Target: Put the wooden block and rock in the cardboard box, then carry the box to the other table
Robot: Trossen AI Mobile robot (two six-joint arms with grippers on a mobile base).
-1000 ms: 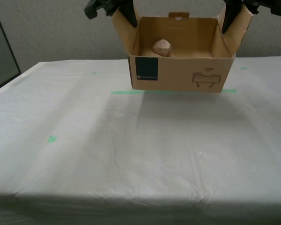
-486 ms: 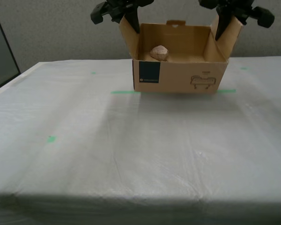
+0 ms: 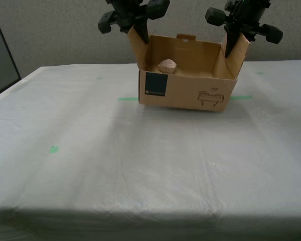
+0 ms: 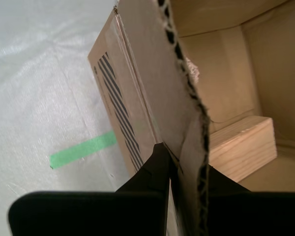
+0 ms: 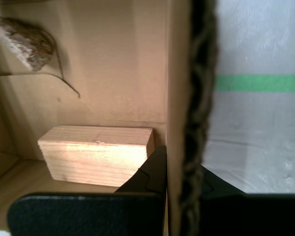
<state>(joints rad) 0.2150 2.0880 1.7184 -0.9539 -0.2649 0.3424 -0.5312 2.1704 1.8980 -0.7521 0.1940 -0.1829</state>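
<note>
My first hand [image 5: 182, 179] and my second hand [image 4: 179, 169] each pinch a side flap of the brown cardboard box [image 3: 183, 90], with its dark teal label. Inside lie the pale wooden block [image 5: 96, 153] and pinkish rock [image 3: 167, 66]. The box sits tilted over the whitish counter [image 3: 140, 165], across its green tape line [image 3: 128, 99].

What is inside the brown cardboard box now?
Inside the brown corrugated cardboard box lie a pinkish-beige rough rock and a pale rectangular wooden block. The exterior view shows only the rock; the box's front wall hides the block there.
</note>
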